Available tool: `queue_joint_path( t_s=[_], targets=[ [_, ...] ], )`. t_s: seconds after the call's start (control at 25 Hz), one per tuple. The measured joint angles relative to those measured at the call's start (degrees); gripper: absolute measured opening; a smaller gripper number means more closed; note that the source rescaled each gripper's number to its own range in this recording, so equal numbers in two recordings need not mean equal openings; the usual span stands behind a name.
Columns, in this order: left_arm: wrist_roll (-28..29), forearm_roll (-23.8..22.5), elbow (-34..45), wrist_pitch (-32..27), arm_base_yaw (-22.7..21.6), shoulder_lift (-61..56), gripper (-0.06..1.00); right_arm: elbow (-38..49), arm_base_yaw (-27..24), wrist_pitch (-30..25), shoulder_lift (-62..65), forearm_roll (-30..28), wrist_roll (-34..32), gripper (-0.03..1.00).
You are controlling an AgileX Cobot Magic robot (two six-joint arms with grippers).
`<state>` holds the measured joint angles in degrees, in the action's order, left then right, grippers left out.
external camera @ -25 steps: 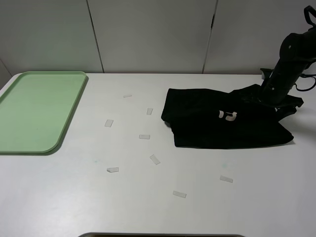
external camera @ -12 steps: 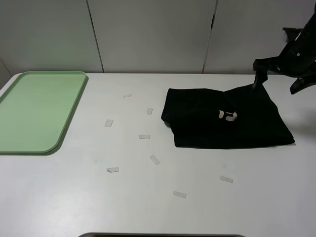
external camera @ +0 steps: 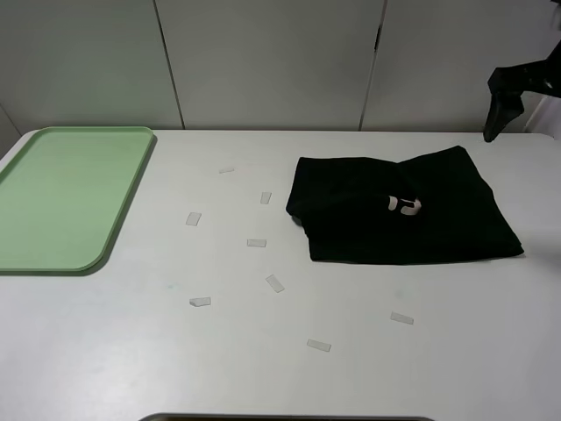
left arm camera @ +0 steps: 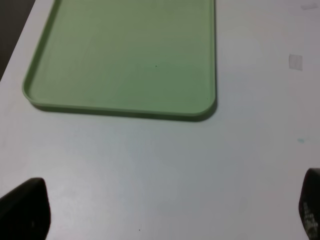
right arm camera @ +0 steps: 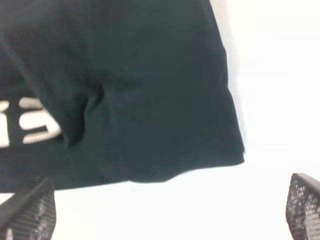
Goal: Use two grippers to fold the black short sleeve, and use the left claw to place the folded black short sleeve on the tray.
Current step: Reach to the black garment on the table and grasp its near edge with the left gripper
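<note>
White table [external camera: 131, 368], grey wall [external camera: 263, 61], green tray [external camera: 61, 197].

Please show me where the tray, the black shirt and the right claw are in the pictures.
tray [external camera: 61, 193]: exterior high view, bare middle of its floor.
shirt [external camera: 412, 235]: exterior high view, cloth just below the white print.
right claw [right arm camera: 165, 212]: right wrist view, midway between its two fingertips.

White table [external camera: 263, 368], grey panelled wall [external camera: 263, 61].
</note>
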<state>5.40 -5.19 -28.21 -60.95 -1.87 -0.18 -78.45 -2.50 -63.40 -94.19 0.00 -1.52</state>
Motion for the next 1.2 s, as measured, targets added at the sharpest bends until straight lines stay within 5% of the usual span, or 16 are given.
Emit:
queue_joint_path(
  t_s=[0.4,1.2],
  targets=[
    [0.0,0.0,0.0,0.0,0.0,0.0,1.0,1.9,0.0,-6.0,13.3,0.7,1.1,1.0],
    [0.0,0.0,0.0,0.0,0.0,0.0,1.0,37.1,0.0,-6.3,61.4,1.4,1.2,1.0]
  ],
)
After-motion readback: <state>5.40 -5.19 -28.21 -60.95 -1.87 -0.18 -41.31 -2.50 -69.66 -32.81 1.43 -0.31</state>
